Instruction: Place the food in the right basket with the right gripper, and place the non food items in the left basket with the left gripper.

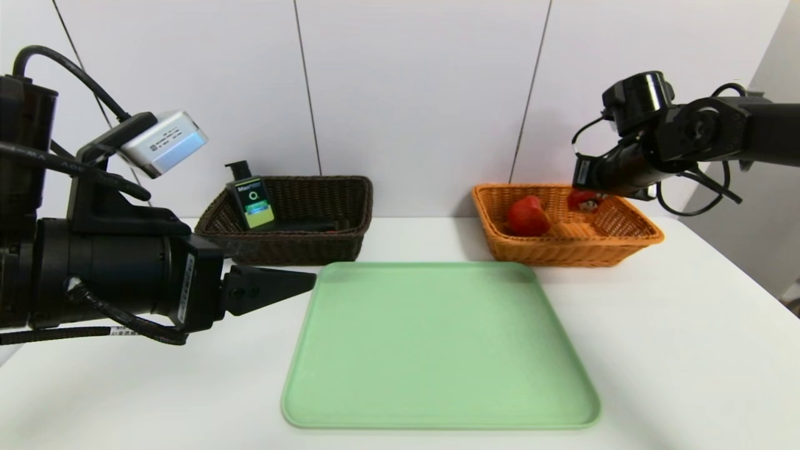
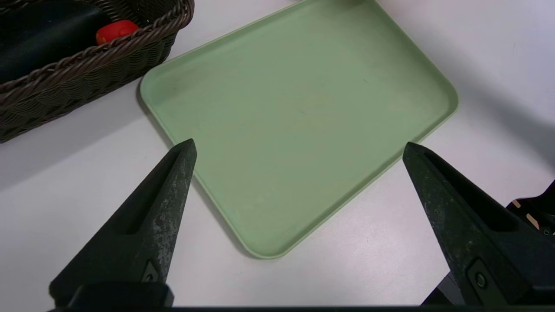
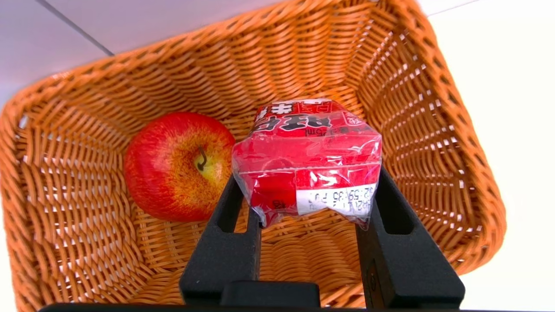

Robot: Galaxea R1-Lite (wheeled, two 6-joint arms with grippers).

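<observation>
1. Two baskets sit at the back of our white table (image 1: 675, 312), w/ the green tray (image 1: 437, 350) btwn & in front of them.
2. Our R gripper (image 3: 310, 195) is at the R basket (image 1: 575, 253), fingers clamped on both sides of the red drink carton (image 3: 303, 151); we can't tell if the carton touches the basket floor.
3. We see the apple (image 3: 180, 167) in the R basket, nr the carton.
4. Our L gripper (image 2: 299, 143) hangs nr the tray's L side, fingers spread wide, nothing btwn them.
5. In our dark L basket (image 1: 300, 253): pump bottle (image 1: 253, 200), tilted, plus black pouch (image 2: 47, 34) & small red item (image 2: 117, 31) beside it, partly hidden by the rim.
</observation>
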